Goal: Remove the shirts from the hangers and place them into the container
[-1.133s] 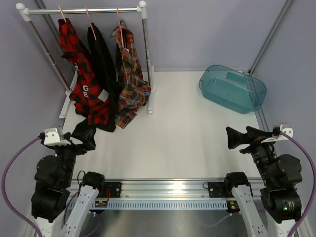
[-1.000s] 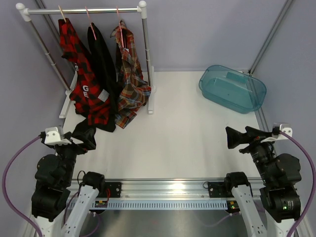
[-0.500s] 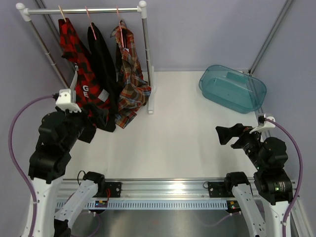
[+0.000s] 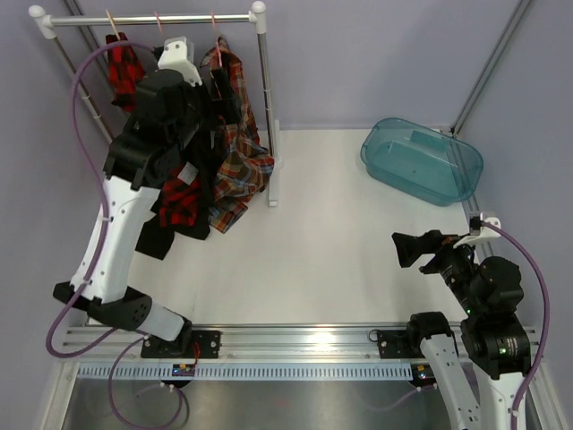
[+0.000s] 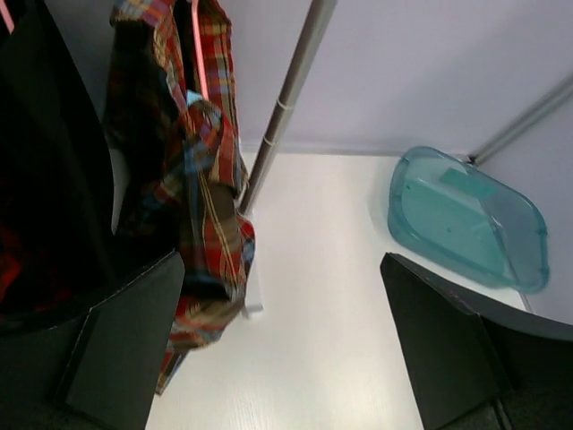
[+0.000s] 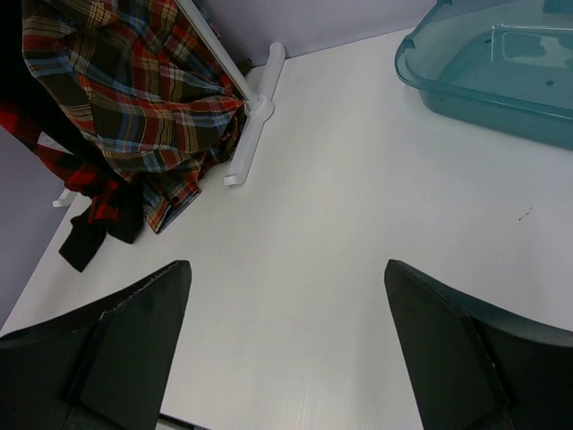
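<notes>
Three shirts hang from hangers on the rail: a red-and-black check one, a black one mostly hidden behind my left arm, and a tartan one. My left gripper is raised beside the tartan shirt. It is open and holds nothing, and its left finger is close to the fabric. A pink hanger wire shows inside the collar. The teal container sits empty at the back right. My right gripper hovers open over bare table, short of the container.
The white rail stands on posts with a foot bar on the table at the back left. A grey frame pole slants behind the container. The white tabletop lies between the rack and the container.
My left arm has swung up from the front left to the rail and now covers the black shirt. The right arm has shifted slightly downward. Both grippers stayed open.
</notes>
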Motion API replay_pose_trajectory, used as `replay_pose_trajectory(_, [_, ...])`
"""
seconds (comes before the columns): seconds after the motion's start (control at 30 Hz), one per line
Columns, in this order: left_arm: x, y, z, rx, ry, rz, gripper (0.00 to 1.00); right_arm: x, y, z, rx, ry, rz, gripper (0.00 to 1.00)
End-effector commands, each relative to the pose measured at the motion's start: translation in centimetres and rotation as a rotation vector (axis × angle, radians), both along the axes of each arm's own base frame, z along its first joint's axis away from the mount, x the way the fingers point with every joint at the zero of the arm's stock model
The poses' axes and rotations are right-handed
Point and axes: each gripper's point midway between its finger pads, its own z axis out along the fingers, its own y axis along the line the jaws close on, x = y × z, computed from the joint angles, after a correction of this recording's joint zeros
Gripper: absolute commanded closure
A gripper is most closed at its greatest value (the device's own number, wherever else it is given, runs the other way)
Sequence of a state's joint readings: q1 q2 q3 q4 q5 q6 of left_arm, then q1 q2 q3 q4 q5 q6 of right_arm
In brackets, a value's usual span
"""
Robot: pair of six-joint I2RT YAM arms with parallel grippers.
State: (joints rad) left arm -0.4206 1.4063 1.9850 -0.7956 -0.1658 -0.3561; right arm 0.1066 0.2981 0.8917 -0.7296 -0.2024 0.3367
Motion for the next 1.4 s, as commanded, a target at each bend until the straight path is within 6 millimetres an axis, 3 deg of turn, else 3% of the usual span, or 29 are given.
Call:
replay_pose_trajectory(0.0, [4.6, 1.6, 0.5, 0.071, -0.031, 0.183, 0.01, -0.5, 0.4, 0.6, -0.01, -0.046, 0.03, 0.0])
replay_pose_trajectory(0.07, [7.6, 1.9, -1.1, 0.148, -0.008, 0.254, 0.02, -0.8, 0.5, 0.8, -0.01, -0.062, 0.04, 0.01])
replay_pose_trajectory(0.17, [10.3, 1.9, -3.6, 0.222, 0.033, 0.306, 0.04, -1.2, 0.6, 0.8, -0.013, -0.085, 0.051, 0.0])
replay_pose_trajectory(0.3, [12.5, 1.6, -6.3, 0.267, 0.073, 0.333, 0.12, -1.4, 0.8, 0.9, -0.011, -0.106, 0.067, 0.0])
replay_pose_trajectory(0.57, [13.5, 2.1, -7.7, 0.308, 0.084, 0.378, 0.47, -1.6, 0.9, 0.8, -0.01, -0.118, 0.07, 0.0])
replay_pose_trajectory(0.87, [13.1, 2.4, -7.2, 0.306, 0.054, 0.379, 0.75, -1.9, 0.9, 1.0, -0.008, -0.137, 0.075, 0.01])
replay_pose_trajectory(0.97, [13.1, 2.5, -7.6, 0.326, 0.061, 0.373, 0.99, -2.0, 0.9, 1.0, -0.008, -0.14, 0.075, 0.01])
replay_pose_trajectory(1.07, [12.6, 2.6, -6.1, 0.327, 0.028, 0.359, 1.0, -2.0, 0.9, 1.0, -0.007, -0.138, 0.078, 0.0])
replay_pose_trajectory(1.23, [10.4, 3.5, -1.5, 0.323, -0.067, 0.34, 1.0, -2.1, 1.0, 1.0, -0.007, -0.141, 0.082, 0.01])
replay_pose_trajectory(1.37, [8.8, 3.8, 0.1, 0.322, -0.101, 0.311, 1.0, -2.1, 1.0, 0.9, -0.008, -0.143, 0.086, 0.01])
